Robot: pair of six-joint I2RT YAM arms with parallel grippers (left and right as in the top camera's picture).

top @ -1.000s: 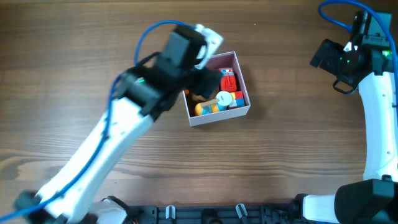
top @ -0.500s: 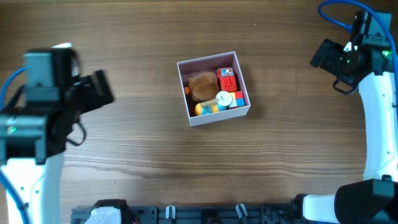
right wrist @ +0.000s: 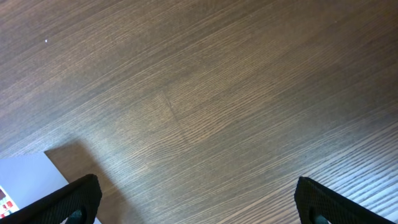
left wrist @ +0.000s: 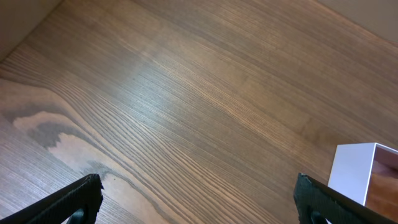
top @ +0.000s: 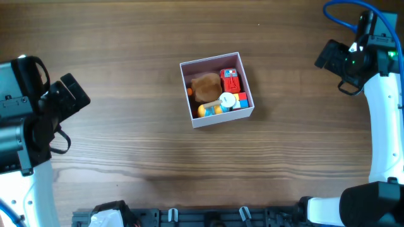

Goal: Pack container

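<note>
Since the box (top: 222, 118) sits mid-worktop with toys (top: 228, 88) inside, it lies at three o'clock from the left claw (left wrist: 198, 202) and nine from the right claw (right wrist: 198, 202) (marginally nearer, I judge). Both claws are spread wide and empty.

We count one container (top: 224, 118), holding one brown plush toy (top: 204, 87), one red toy (top: 231, 81) and some smaller bright pieces (top: 226, 99) we cannot number. There are two arms: left arm (top: 25, 135), right arm (top: 385, 107).

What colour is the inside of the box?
Dusty pink inside, with white outer walls. The box shows it best in the overhead view, along its far inner wall.
</note>
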